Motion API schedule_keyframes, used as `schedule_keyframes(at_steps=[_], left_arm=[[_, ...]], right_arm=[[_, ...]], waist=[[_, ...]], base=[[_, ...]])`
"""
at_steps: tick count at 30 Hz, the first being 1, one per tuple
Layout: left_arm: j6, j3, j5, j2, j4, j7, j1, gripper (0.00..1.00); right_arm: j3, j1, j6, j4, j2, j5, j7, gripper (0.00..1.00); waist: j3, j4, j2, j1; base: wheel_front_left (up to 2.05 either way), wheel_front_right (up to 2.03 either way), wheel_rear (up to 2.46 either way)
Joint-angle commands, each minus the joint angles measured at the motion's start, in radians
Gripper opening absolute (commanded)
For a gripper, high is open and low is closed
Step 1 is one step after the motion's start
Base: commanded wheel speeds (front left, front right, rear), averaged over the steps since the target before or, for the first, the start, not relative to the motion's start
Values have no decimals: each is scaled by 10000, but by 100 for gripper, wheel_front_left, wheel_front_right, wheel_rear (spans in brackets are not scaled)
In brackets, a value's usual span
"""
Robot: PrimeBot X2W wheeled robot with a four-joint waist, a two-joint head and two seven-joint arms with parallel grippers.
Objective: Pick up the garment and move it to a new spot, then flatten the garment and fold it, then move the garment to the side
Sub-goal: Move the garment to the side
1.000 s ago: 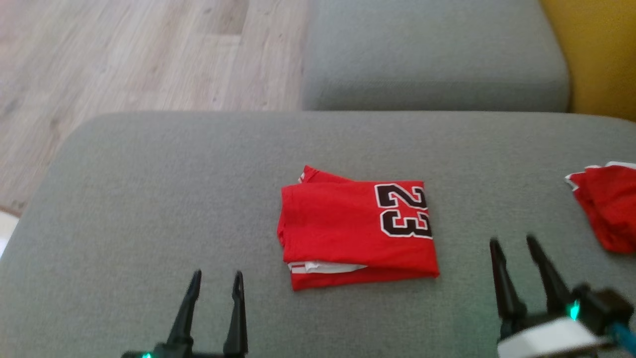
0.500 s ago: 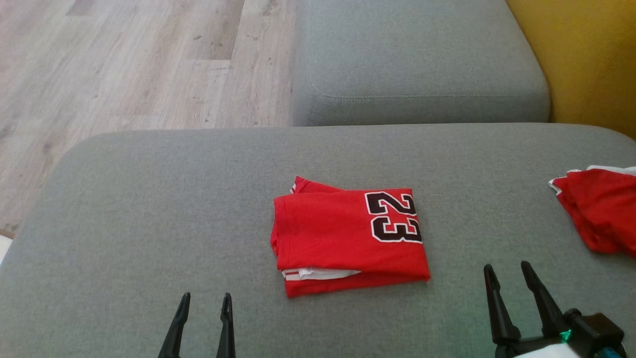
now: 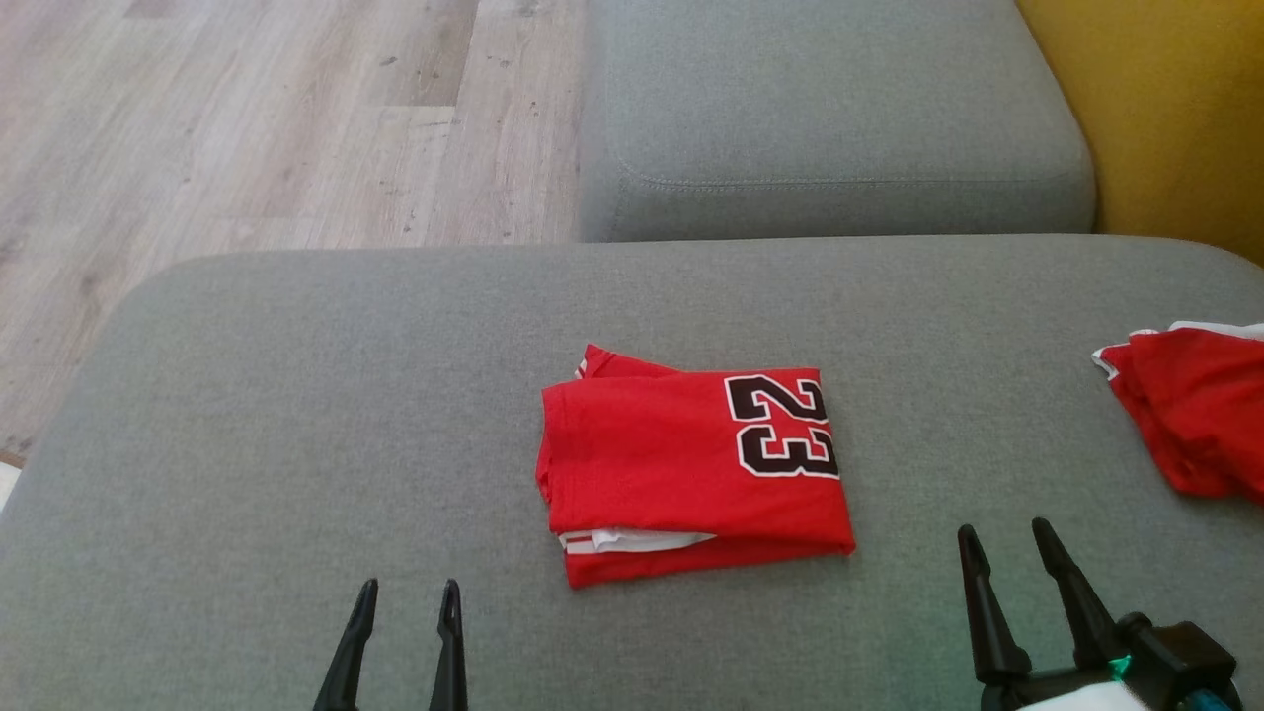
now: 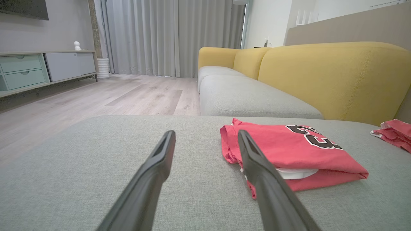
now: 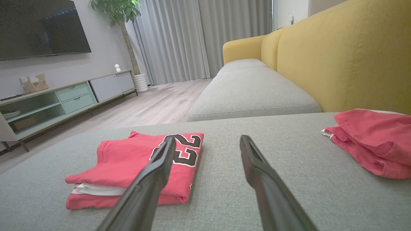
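Note:
A red garment [image 3: 691, 464] with a black "23" lies folded into a neat rectangle in the middle of the grey cushion [image 3: 296, 415]; a white layer peeks out at its near edge. It also appears in the left wrist view [image 4: 289, 150] and the right wrist view [image 5: 138, 163]. My left gripper [image 3: 405, 591] is open at the lower left, near and left of the garment, holding nothing. My right gripper [image 3: 1002, 535] is open at the lower right, to the garment's right, also holding nothing.
A second red garment [image 3: 1195, 405] lies crumpled at the cushion's right edge. Beyond the cushion sits another grey sofa seat [image 3: 829, 109] with a yellow backrest [image 3: 1175, 99]. Wooden floor [image 3: 247, 128] lies to the far left, and a TV cabinet [image 5: 48, 99] stands across the room.
Both grippers have drawn back toward the bottom of the head view, staying open. The camera has shifted a little, so the scene sits slightly differently. The folded garment lies still.

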Motion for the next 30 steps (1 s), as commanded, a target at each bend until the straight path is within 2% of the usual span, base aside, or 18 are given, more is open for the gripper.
schedule_keyframes(at_steps=[1, 13, 20, 23, 26, 30], left_arm=[[41, 302, -44, -83, -353, -95, -363, 100], [50, 154, 26, -83, -319, -95, -450, 100], [72, -61, -20, -83, -170, -95, -548, 100], [95, -217, -206, -83, -63, -95, -650, 100], [-1, -423, -867, -83, 56, -95, -689, 100], [-115, -698, -1008, -83, 136, -95, -994, 100]], right_arm=[[158, -347, 35, -325, -107, -107, -108, 100], [84, -332, 35, -296, -113, -130, -108, 100], [368, -939, 35, 486, -407, 181, -108, 100], [933, -1468, 35, 1227, -743, 621, -108, 100], [1493, -2185, 35, 2076, -1058, 1269, -32, 100], [2126, -3179, 35, 3031, -1386, 2796, 910, 100]], waist=[[1, -2, 1, 0], [146, 143, 1, 0], [510, 501, 1, 0], [638, 723, 1, 0], [786, 940, 1, 0], [1057, 1293, 1, 0]], base=[[0, 0, 0], [0, 0, 0], [0, 0, 0], [0, 0, 0], [0, 0, 0], [0, 0, 0]])
